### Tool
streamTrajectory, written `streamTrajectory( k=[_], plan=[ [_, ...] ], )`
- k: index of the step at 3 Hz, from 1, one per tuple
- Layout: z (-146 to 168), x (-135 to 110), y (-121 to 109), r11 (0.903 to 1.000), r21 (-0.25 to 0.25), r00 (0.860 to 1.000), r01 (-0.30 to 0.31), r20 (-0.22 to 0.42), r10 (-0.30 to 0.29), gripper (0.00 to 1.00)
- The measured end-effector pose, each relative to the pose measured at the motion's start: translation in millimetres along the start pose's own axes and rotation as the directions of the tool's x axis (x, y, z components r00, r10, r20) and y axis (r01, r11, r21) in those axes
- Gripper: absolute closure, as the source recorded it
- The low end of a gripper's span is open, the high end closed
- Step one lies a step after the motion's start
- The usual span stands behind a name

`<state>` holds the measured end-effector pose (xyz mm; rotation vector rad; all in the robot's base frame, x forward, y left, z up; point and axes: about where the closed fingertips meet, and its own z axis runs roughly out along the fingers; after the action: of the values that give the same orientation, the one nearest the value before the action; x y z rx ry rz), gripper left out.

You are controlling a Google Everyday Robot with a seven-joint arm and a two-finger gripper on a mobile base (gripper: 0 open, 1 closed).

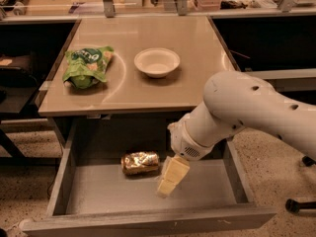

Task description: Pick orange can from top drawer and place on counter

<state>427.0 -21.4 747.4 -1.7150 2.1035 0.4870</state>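
Observation:
The orange can lies on its side on the grey bottom of the open top drawer, left of centre. My gripper hangs into the drawer just right of the can, pointing down and left, its tip a short way from the can's right end. Nothing is seen held in it. The beige counter is above the drawer.
A green snack bag lies on the counter's left side. A white bowl stands near its middle. My white arm reaches in from the right over the drawer's right side. Dark furniture flanks the counter.

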Motion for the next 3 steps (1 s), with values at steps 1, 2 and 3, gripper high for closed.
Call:
streamTrajectory(
  k=[1, 2, 3],
  plan=[
    [26, -5, -9, 0.9997, 0.017, 0.999, 0.018, 0.029, -0.018, 0.00],
    [54, -5, -22, 0.9993, 0.034, 0.997, 0.016, 0.073, -0.019, 0.00],
    [76, -4, -30, 0.9992, 0.037, 0.995, 0.015, 0.097, -0.019, 0.00]
  ],
)
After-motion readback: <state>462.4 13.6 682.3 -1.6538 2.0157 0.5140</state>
